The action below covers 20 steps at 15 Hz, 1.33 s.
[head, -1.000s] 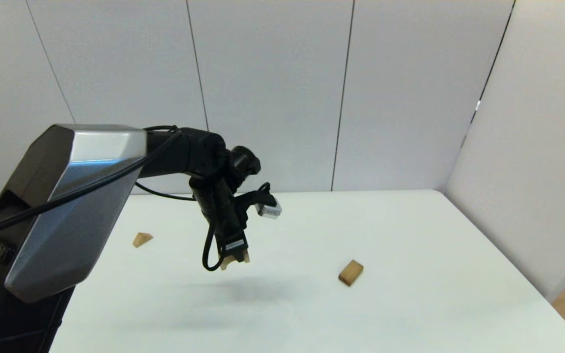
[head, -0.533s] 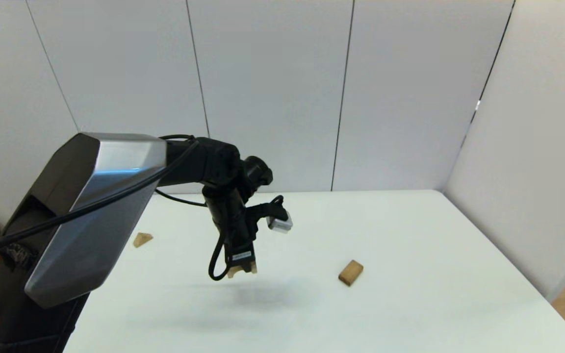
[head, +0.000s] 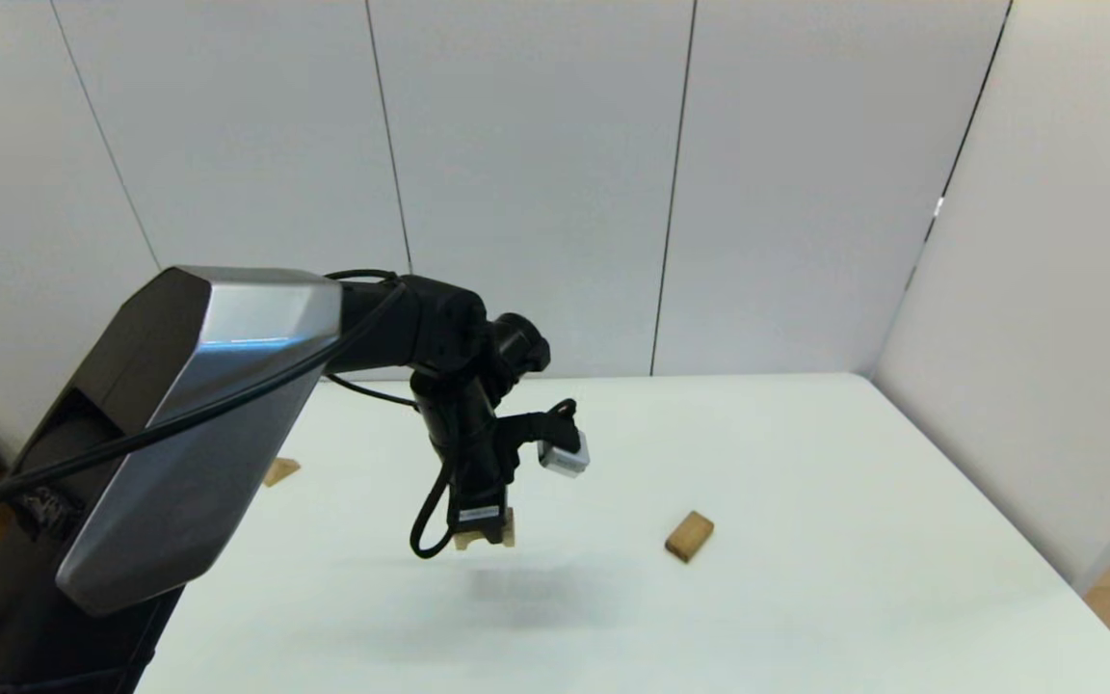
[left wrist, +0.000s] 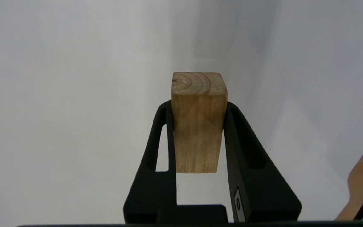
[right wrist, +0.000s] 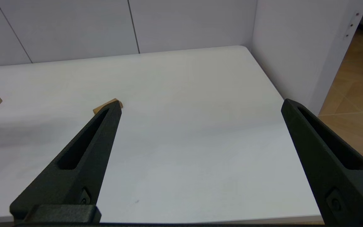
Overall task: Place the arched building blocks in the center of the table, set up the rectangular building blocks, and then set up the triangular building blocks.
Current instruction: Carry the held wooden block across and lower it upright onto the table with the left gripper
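While clamped in left end effector (left wrist: 197, 132), arched block (left wrist: 198, 121), perhaps airborne.

Triangular block (head: 279, 470) half behind arm

My left gripper (head: 485, 532) hangs over the table (head: 806, 463) near its middle, clamped on the arched block (left wrist: 198, 123), clear of the surface. Rectangular block (head: 689, 536) lies on the table at 3 o'clock from it, well apart. Triangular block (head: 278, 470) lies at 10 o'clock, partly behind my left arm. My right gripper (right wrist: 200, 110), fingers spread, is held up above the table's near edge.
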Each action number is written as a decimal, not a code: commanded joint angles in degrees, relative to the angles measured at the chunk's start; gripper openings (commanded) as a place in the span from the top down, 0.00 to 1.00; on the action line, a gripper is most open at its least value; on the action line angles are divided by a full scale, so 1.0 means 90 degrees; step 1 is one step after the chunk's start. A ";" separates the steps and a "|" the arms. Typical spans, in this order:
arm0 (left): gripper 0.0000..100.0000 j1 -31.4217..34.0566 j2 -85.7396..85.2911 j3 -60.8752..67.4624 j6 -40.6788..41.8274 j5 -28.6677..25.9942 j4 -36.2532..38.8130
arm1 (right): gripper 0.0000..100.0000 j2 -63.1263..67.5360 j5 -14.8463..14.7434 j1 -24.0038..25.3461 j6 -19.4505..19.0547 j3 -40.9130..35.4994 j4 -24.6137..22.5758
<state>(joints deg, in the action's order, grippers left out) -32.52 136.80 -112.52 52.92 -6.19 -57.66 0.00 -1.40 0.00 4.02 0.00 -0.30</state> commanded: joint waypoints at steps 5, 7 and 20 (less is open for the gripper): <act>1.00 -0.0224 0.0102 -0.0008 0.0233 -0.0005 0.0069 | 0.00 0.0000 0.0000 0.0000 0.0002 0.0000 -0.0005; 1.00 -0.0292 0.0210 0.0002 0.0214 -0.0005 0.0235 | 0.00 0.0000 0.0000 0.0000 0.0002 0.0000 -0.0005; 1.00 -0.0458 0.0591 -0.0008 0.0145 -0.0005 0.0421 | 0.00 0.0000 0.0000 0.0000 0.0002 -0.0010 -0.0005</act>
<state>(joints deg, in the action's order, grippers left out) -36.62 141.81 -112.59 53.93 -6.22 -53.53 0.00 -1.43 0.00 4.02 0.00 -0.30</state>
